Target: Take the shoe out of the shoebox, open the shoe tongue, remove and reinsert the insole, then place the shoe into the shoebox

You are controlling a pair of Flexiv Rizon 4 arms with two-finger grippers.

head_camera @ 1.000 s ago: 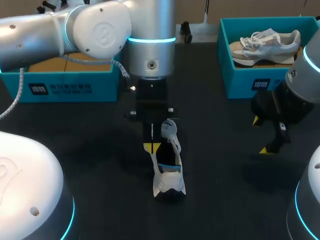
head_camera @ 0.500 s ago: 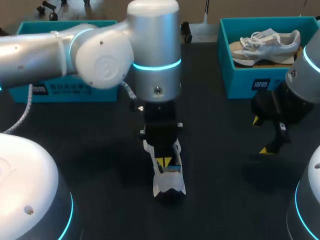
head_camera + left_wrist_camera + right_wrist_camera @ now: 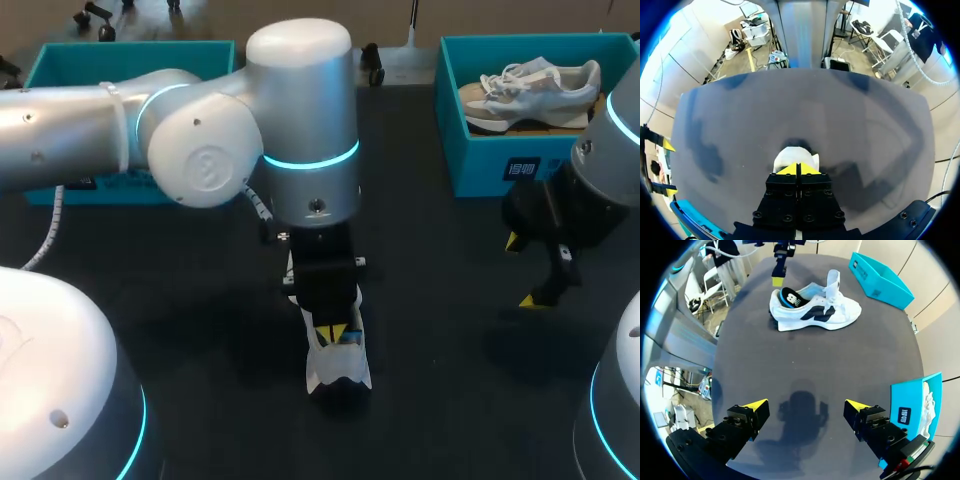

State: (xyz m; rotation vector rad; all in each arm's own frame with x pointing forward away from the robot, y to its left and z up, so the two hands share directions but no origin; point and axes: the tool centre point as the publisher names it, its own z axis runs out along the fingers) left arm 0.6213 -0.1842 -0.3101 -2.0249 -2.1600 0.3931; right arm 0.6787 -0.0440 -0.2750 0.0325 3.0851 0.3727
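My left tool (image 3: 798, 168) is closed, empty, over the heel of the shoe (image 3: 815, 315); right tool (image 3: 805, 412) open. Risk: descending closed could jam the raised insole (image 3: 789, 296) deeper or topple the shoe.

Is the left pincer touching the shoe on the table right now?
Apart. The right wrist view shows bare table between the left pincer and the shoe heel.
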